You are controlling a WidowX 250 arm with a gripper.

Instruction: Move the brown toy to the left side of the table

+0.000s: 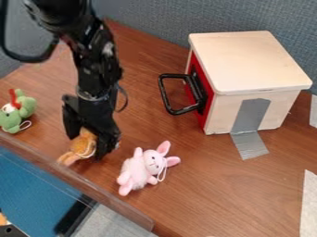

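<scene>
The black WidowX 250 arm (94, 51) entered at the top edge, in the view's left half, and ran downward. Its wrist (94, 88) stood nearly upright, and the two-finger gripper (90, 143) hung below, pointing down.

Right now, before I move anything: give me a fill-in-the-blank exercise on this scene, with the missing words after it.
The end effector is down at the ____ toy. Of the toys on the table, the one nearest the box is the ____ rabbit. The green toy is near the picture's ____ edge. The handle on the box's red front is ____.

Missing words: brown; pink; left; black
</scene>
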